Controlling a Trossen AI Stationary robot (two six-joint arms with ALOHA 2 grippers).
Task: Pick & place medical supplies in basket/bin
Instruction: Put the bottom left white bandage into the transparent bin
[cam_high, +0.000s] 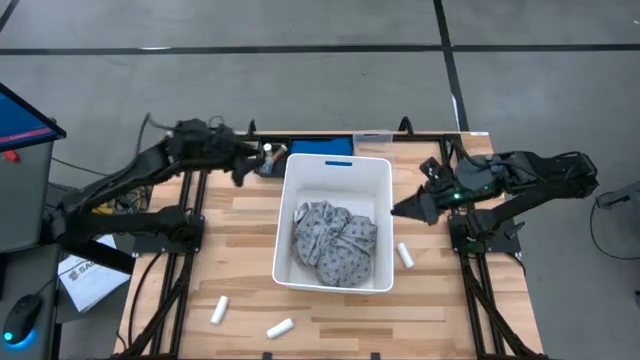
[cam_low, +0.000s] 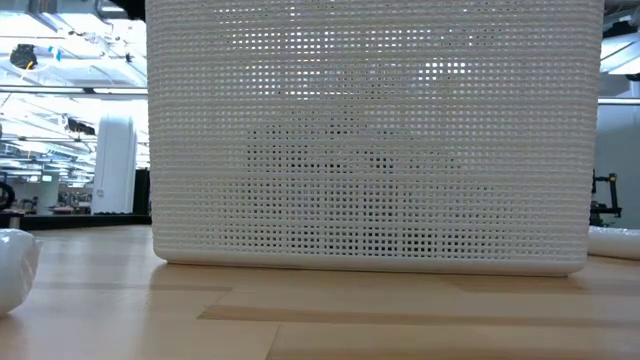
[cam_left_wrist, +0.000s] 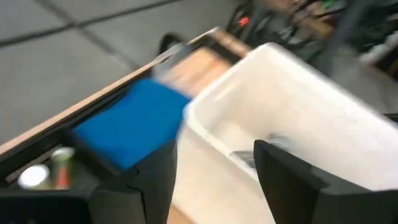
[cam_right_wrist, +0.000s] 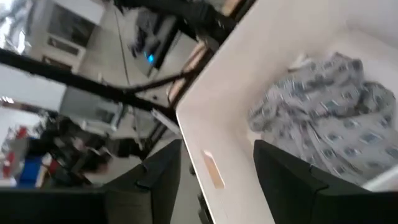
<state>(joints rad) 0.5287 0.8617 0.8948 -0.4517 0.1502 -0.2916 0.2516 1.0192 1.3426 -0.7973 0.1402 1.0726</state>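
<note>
Grippers left (cam_high: 243, 172) and right (cam_high: 397, 210) gape empty beside the bin (cam_high: 287, 215).

A wooden table (cam_high: 250, 290) of pale planks sits on a grey floor (cam_high: 300, 90) crossed by dark lines. At the far edge of the table lies a flat blue pad (cam_high: 323, 146), which also shows in the left wrist view (cam_left_wrist: 127, 127). Beside the table's left edge, a white printed sheet (cam_high: 82, 278) lies on a dark surface, near a computer mouse (cam_high: 20, 320) with a blue glow. A screen (cam_high: 22, 118) edged in blue and red stands further back.
</note>
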